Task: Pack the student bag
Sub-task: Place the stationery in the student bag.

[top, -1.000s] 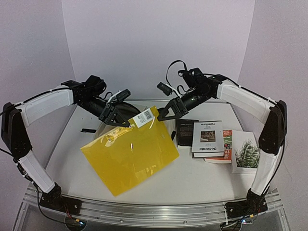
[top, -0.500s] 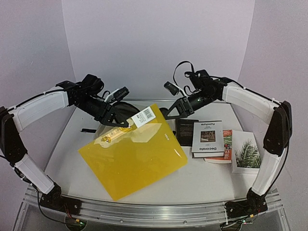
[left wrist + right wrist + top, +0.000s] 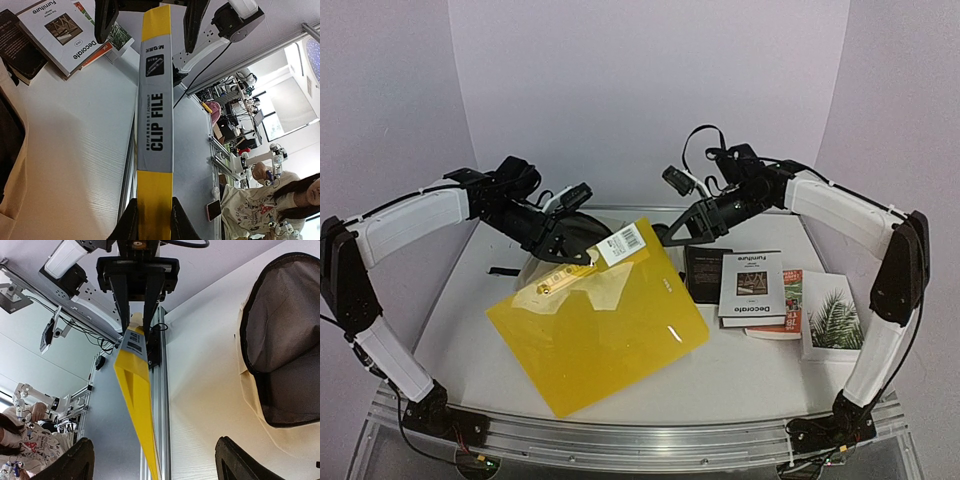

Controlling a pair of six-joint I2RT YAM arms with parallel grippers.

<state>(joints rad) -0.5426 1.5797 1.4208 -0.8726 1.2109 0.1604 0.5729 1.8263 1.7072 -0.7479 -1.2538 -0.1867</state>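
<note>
- Between our left gripper's (image 3: 578, 254) fingers sits the top edge of a yellow clip file (image 3: 600, 330); the jaws are clamped on it just beside its barcode label (image 3: 625, 243).
- From that grip the clip file slopes down and toward our bases, its lower corner held above the table (image 3: 720, 370).
- In the left wrist view the file's spine runs straight out from the pinch, printed "CLIP FILE" on a grey band.
- Our right gripper (image 3: 665, 235) is released, its jaws spread wide.
- In the right wrist view the file's far edge passes through the gap between the right fingers (image 3: 75, 460), and we see no contact with either one.
- Facing the right gripper, at the file's other end, is the left gripper with the label beside its fingers.
- The student bag (image 3: 280, 340) lies on the table under and behind the left gripper, mostly hidden by the file in the top view.
- To one side of the right gripper, in its wrist view, the bag's black-trimmed mouth gapes open, showing grey lining.
- Below and outward of the right gripper lie a black book (image 3: 705, 272), a white "Decorate" book (image 3: 750, 285) stacked on an orange one (image 3: 787, 300), and a palm-leaf book (image 3: 835, 320).
</note>
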